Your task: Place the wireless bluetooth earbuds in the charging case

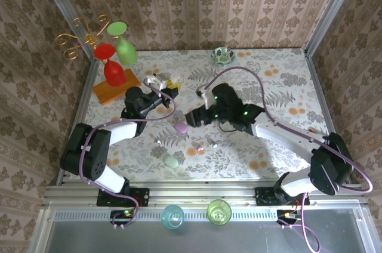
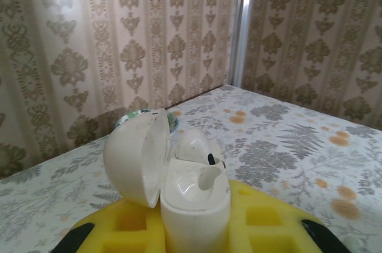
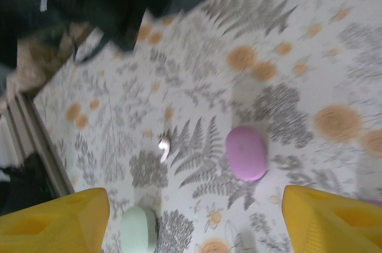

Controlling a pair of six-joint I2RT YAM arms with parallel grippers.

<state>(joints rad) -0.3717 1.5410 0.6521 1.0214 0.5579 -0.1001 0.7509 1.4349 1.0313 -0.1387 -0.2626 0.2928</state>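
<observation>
Holding the white charging case (image 2: 194, 205) upright in the left gripper (image 2: 194, 232): its yellow fingers (image 2: 128, 229) are clamped on the case's lower body, and the lid (image 2: 137, 160) is swung open to one side. We read that as a presentation grip, with the wells facing up and clear for loading from above. One whitish bud (image 2: 192, 147) with a dark dot looks seated in the case, though we can't confirm it is fully home from this angle. The right gripper (image 3: 194, 205) hovers over the table (image 3: 286, 56) with its fingers apart and nothing between them, wrist camera looking down. A loose earbud (image 3: 164, 148) lies on the floral surface between the lilac case (image 3: 246, 153) and the mint case (image 3: 139, 229), touching neither. We judge the spread claw is lined up for picking that bud. Both spare cases are closed and lie flat, so they look like distractors. In the top view a couple more tiny specks lie near the lilac case; probably buds, but too small to call. We find no brand, label or legible writing on any case or bud.
</observation>
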